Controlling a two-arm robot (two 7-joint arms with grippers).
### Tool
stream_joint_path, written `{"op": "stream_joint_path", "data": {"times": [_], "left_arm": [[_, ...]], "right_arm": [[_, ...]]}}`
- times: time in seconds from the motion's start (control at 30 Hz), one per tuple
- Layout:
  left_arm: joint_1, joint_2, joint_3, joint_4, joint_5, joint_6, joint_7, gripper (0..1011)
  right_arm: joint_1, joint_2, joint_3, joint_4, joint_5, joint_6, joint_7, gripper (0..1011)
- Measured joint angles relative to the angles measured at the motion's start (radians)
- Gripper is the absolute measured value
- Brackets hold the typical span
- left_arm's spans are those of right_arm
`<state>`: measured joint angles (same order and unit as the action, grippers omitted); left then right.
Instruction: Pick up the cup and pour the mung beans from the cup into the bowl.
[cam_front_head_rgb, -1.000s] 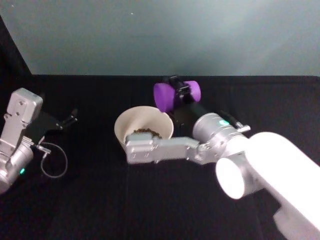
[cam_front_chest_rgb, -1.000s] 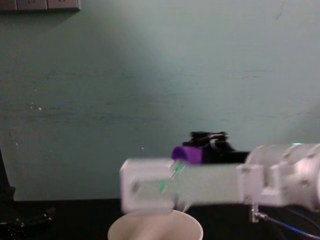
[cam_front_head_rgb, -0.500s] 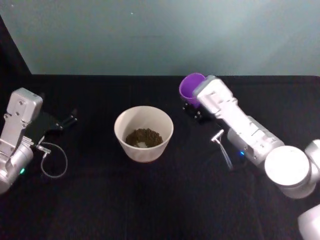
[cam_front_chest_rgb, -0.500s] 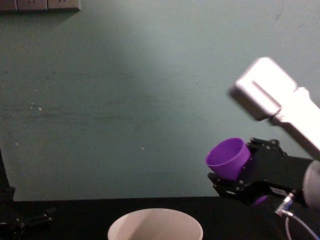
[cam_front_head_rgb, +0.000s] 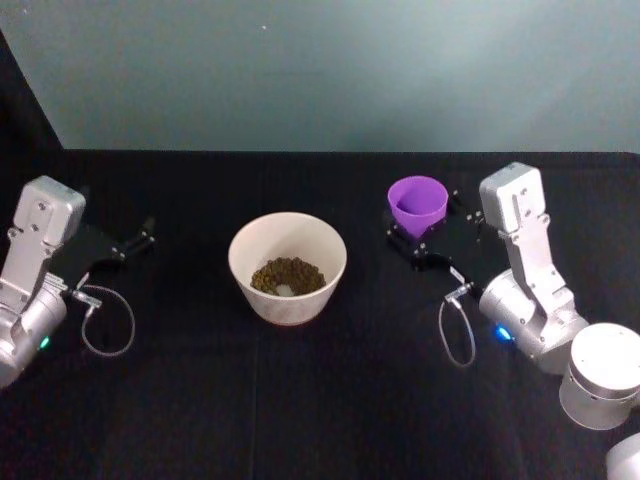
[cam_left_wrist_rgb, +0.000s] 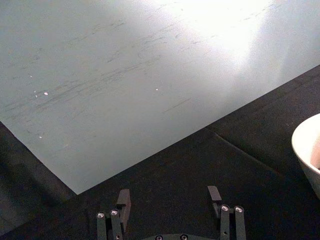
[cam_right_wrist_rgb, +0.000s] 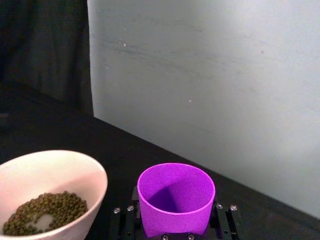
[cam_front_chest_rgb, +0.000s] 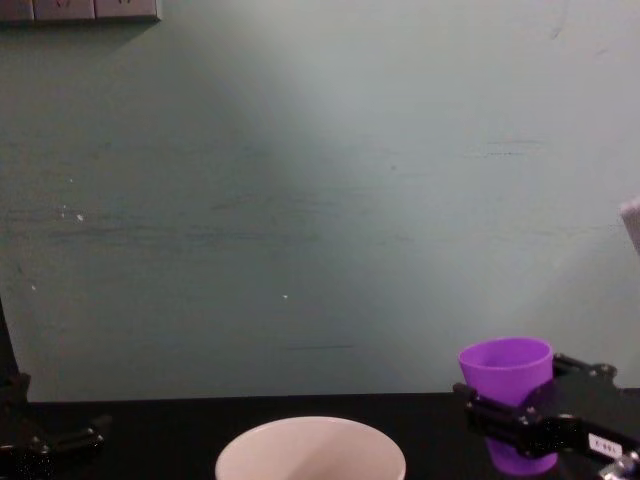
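The right end effector (cam_front_head_rgb: 420, 232) is clenched around the cup (cam_front_head_rgb: 417, 205), its dark fingers (cam_right_wrist_rgb: 220, 224) pressing on opposite sides of the purple wall. The cup is upright with its mouth facing up, and the right wrist view looks into an interior that appears bare of beans. Seen from the head camera, the cup is at about 3 o'clock from the bowl (cam_front_head_rgb: 248, 268), near it but apart, with a strip of black counter (cam_front_head_rgb: 300, 400) showing between them. Whether the cup's base touches the counter cannot be told, though in the chest view its lower part shows below the end effector's dark frame. The bowl stands upright near the middle of the counter and holds a small heap of mung beans (cam_front_head_rgb: 287, 275) in its bottom, with a pale patch showing among them. The left end effector (cam_front_head_rgb: 142, 236) is held above the counter at about 9 o'clock from the bowl, well apart from it, its fingers (cam_left_wrist_rgb: 122, 200) spread and released with nothing between them.
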<state>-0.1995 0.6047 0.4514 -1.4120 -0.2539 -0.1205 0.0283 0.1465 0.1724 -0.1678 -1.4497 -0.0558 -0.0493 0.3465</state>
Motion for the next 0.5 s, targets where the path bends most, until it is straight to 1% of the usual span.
{"op": "stream_joint_path", "data": {"times": [0.07,0.17,0.27,0.3,0.37,0.5], "left_arm": [[0.0,0.0,0.0,0.0,0.0,0.0,0.0,1000],[0.0,0.0,0.0,0.0,0.0,0.0,0.0,1000],[0.0,0.0,0.0,0.0,0.0,0.0,0.0,1000],[0.0,0.0,0.0,0.0,0.0,0.0,0.0,1000],[0.0,0.0,0.0,0.0,0.0,0.0,0.0,1000],[0.0,0.0,0.0,0.0,0.0,0.0,0.0,1000]], "right_arm": [[0.003,0.0,0.0,0.021,0.018,-0.021,0.009,734],[0.014,0.004,-0.001,0.079,0.058,-0.082,0.032,733],[0.023,0.007,-0.007,0.116,0.081,-0.113,0.048,734],[0.023,0.007,-0.007,0.116,0.081,-0.113,0.048,734],[0.035,0.009,-0.014,0.149,0.1,-0.131,0.059,734],[0.047,0.01,-0.022,0.184,0.122,-0.148,0.071,734]]}}
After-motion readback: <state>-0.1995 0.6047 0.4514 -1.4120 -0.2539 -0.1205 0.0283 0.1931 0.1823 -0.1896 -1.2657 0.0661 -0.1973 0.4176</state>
